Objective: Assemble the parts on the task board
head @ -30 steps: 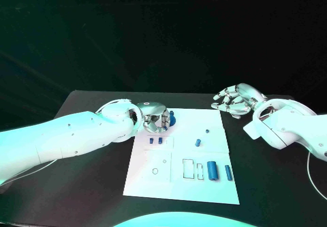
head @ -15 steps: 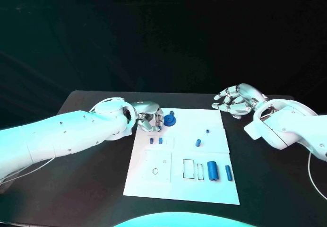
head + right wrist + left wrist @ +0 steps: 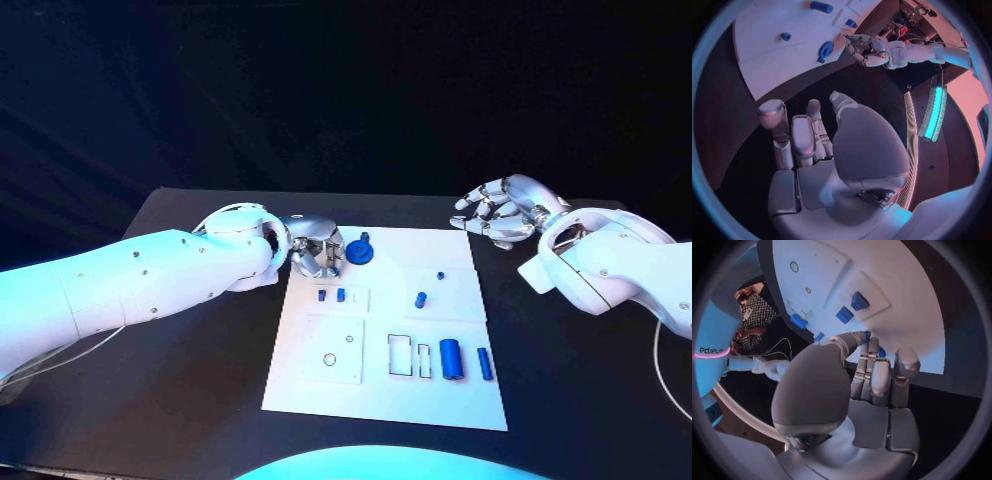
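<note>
A round blue part point(image 3: 358, 251) with a small stem is seen on the task board point(image 3: 387, 400), just beside the left hand point(image 3: 315, 247), whose curled fingers point(image 3: 873, 382) hold a small blue part.

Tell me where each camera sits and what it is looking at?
Head view: on the robot's head, looking down at the task board; both arms show, with left hand and right hand.
Left wrist view: behind the left hand, facing the board.
Right wrist view: behind the right hand, facing the board and the left hand.
All views share the board.
</note>
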